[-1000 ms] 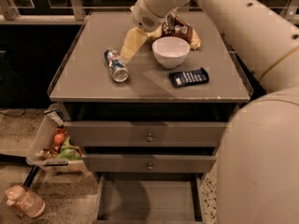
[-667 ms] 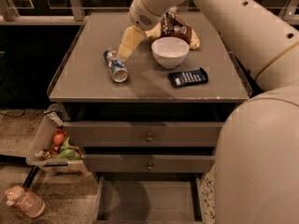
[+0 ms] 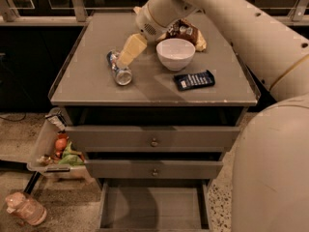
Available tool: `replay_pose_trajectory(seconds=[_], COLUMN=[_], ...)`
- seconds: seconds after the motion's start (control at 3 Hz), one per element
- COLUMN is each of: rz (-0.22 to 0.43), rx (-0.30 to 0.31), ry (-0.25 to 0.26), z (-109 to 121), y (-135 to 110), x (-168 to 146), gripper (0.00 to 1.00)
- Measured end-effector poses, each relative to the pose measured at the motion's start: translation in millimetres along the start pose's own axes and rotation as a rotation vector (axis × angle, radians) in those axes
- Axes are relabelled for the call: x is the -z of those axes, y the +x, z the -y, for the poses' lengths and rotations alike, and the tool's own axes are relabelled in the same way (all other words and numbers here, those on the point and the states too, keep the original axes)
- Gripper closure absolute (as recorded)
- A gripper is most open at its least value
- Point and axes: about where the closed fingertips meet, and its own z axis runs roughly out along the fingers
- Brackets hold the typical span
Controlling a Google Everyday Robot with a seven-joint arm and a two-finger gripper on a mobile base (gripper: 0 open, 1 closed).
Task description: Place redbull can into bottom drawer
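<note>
Approach step: gripper lowered toward can.
My gripper [image 3: 128, 53] has moved down, left of the white round bowl [image 3: 175, 59], over the blue-silver metal redbull can [image 3: 119, 70] lying unmoved; it is released. The open grey bottom drawer [image 3: 154, 208] is unfilled.

Fills the lower right, well to the right of the redbull can [image 3: 119, 69] and nearer the camera, with a broad cream body link [image 3: 270, 178]. Arches from there as a thick cream arm [image 3: 241, 28], up and then leftward, passing above and to the right of the can. Ends in a rounded wrist [image 3: 152, 18] just up and right of the can. Points the pale yellow gripper [image 3: 124, 59] down and leftward from that wrist, tilted, tip overlapping the can's upper side in this view. Cannot tell whether touching the can.
</note>
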Motion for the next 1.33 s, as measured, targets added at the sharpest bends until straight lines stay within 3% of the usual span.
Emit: replay_pose_trajectory(seconds=[0.33,0.67,1.0,1.33], rz=[0.046,0.035,-0.031,-0.147], rx=[-0.05,-0.061,-0.041,-0.009], ry=[-0.009,0.011,0.059,0.08], z=[-10.2,-17.7,-24.8,-34.5], y=[-8.5,-17.8,-22.2,-11.6], x=[-13.0,-21.6,-29.6,-46.6], gripper=[0.0,0.0,0.0,0.0])
